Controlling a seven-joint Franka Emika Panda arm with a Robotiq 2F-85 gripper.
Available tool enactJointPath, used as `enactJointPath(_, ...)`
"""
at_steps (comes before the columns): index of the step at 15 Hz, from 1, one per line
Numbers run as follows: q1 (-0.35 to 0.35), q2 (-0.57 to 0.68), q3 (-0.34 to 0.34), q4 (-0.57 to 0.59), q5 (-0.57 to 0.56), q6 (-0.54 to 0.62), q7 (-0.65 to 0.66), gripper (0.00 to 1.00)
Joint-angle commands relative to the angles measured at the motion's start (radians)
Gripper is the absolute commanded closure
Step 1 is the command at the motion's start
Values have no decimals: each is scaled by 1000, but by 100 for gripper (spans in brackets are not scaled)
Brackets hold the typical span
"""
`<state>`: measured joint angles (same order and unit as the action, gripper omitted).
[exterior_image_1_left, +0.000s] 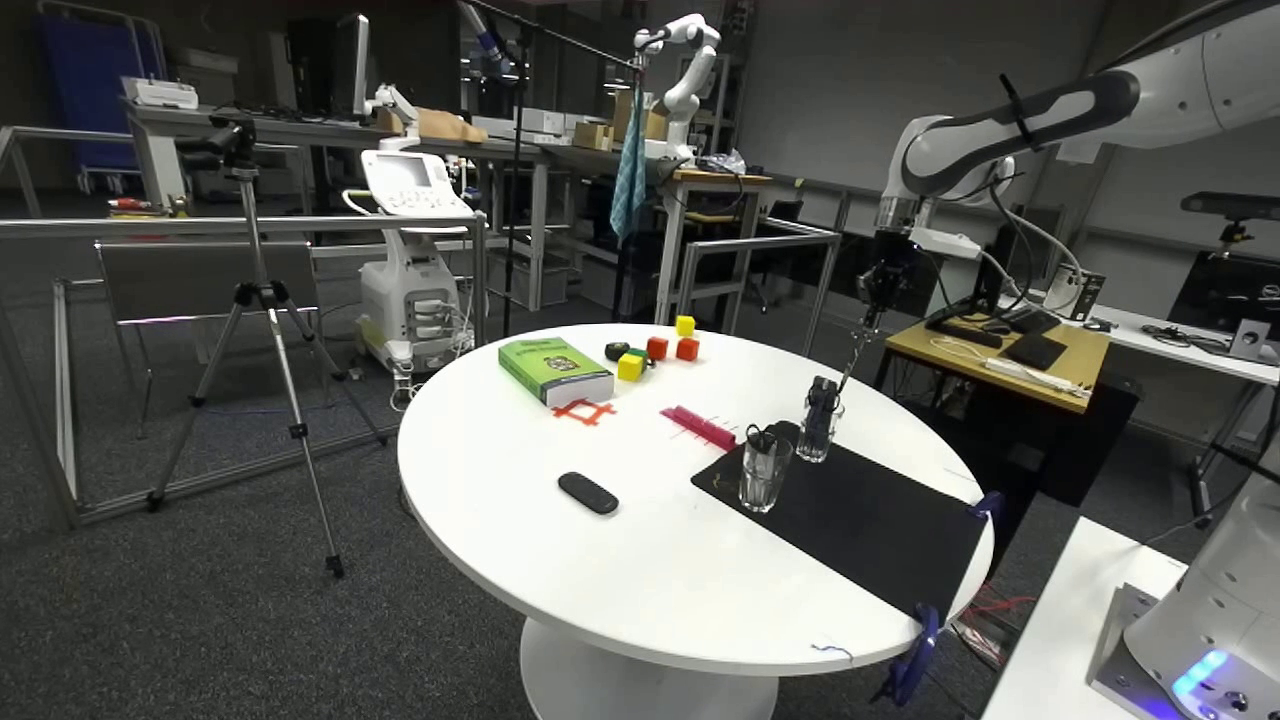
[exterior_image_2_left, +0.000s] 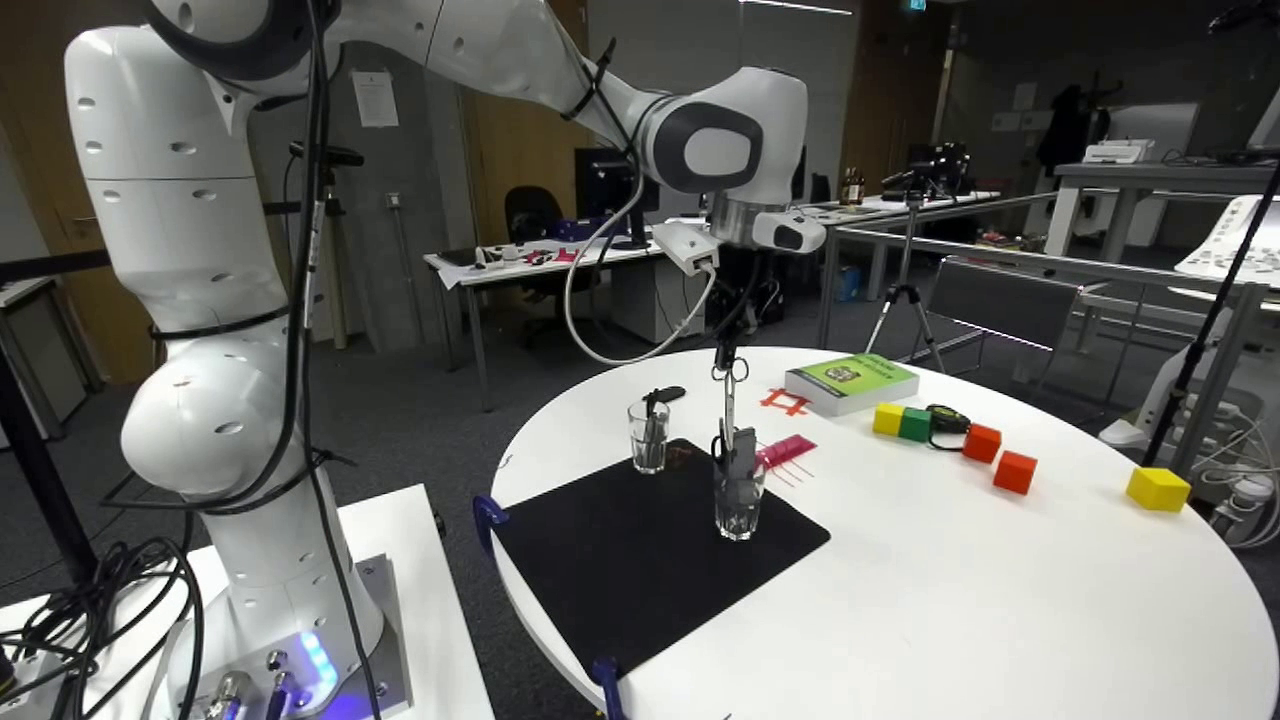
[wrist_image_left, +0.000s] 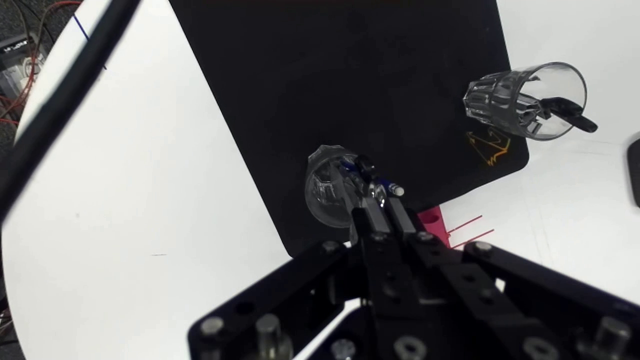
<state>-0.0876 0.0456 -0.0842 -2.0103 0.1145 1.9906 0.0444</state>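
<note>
The Robotiq gripper (exterior_image_2_left: 727, 355) is clamping metal scissors (exterior_image_2_left: 729, 402) by the handle end, jaws closed. The scissors are hanging blades-down at the mouth of a faceted glass tumbler (exterior_image_2_left: 738, 518); whether the tips are entering is not showing clearly. The tumbler is standing on a black desk mat (exterior_image_2_left: 620, 570), near a second tumbler (exterior_image_2_left: 648, 455).

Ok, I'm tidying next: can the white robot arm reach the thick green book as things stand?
Probably not right away: its black end effector seems shut on silver metal scissors pointing down at a clear glass tumbler. The book lies uncovered, though.
</note>
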Motion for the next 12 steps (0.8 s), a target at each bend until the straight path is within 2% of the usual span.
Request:
enactJointPath(1, 1, 12, 2, 46, 18, -58, -14, 99)
enactJointPath(9, 7, 15, 5, 59, 24, -75, -20, 99)
enactJointPath(12, 7, 10, 3, 61, -11, -83, -2, 99)
